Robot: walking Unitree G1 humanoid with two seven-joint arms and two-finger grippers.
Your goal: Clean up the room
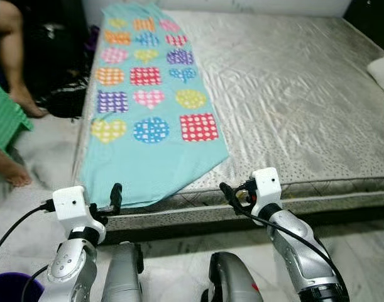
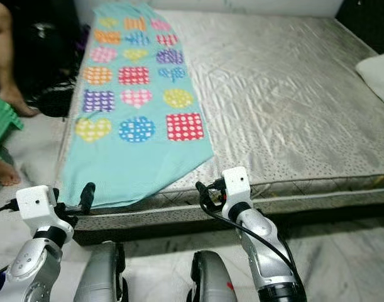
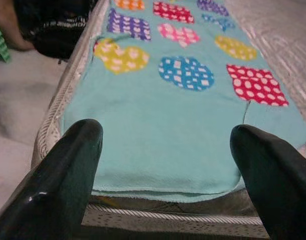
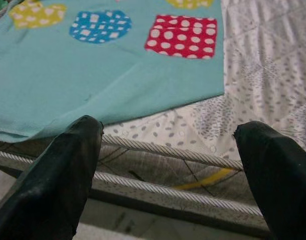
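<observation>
Eye views: towel (image 1: 151, 113) lies flat along the bed's (image 1: 292, 94) left edge, its near end draped over the front edge. Left gripper (image 1: 115, 198) hangs just before that hem; right gripper (image 1: 232, 194) is off the towel's near right corner, facing bare mattress. A person's feet (image 1: 16, 173) stand on the floor by the bed's left side. Left wrist view: jaws wide apart, holding nothing, hem between them. Risk: pinching one layer or the mattress piping. Right wrist view: jaws wide apart, empty, piping ahead, towel corner to one side. Risk: right misses the cloth, so the towel lifts lopsided and drags toward the feet.
</observation>
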